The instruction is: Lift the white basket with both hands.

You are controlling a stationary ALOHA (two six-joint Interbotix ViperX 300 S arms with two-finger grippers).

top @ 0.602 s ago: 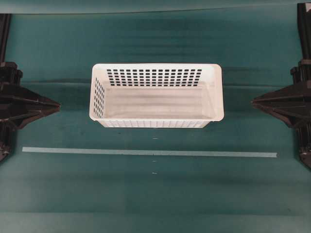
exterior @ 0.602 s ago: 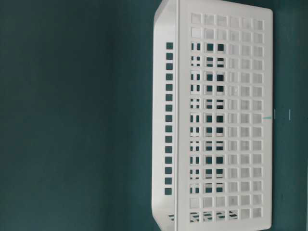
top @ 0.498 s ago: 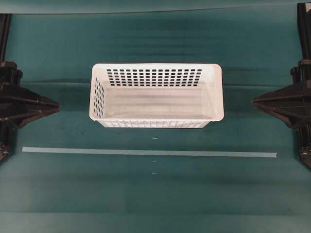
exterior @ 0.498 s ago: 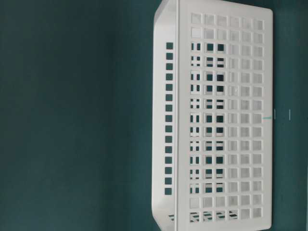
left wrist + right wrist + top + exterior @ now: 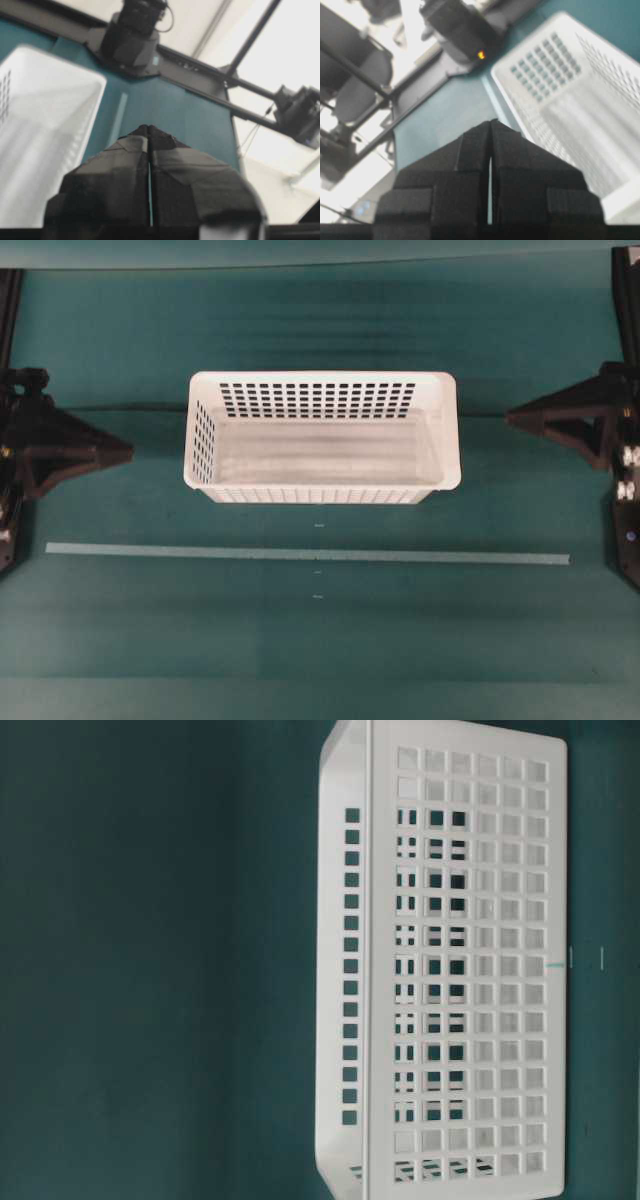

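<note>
**newbie_op:** Ok so the basket [image 5: 322, 437] sits mid-desk [image 5: 300, 640], open side up, long side parallel to the tape strip [image 5: 307, 555] just in front of it. Nothing in it. Both arms are moving at the edges, well apart from it. How do I start?

**aloha_vet:** First thing, look at your wrist views. The left end effector [image 5: 149, 131] and the right end effector [image 5: 491, 125] both have their fingers pressed together, holding nothing. You can't grab a rim like that, so spread both wide before you get close.

**newbie_op:** Where do I grab?

**aloha_vet:** I'd say the short end walls, one per side, around the middle of each rim. Come in above the rim, drop one finger inside and one outside, then clamp. Try to close both at about the same time, or one side will probably shove the basket sideways.

**newbie_op:** And the lift?

**aloha_vet:** Raise both together and level. It's light plastic, so uneven height likely just tilts or twists it out of your grip.
</note>
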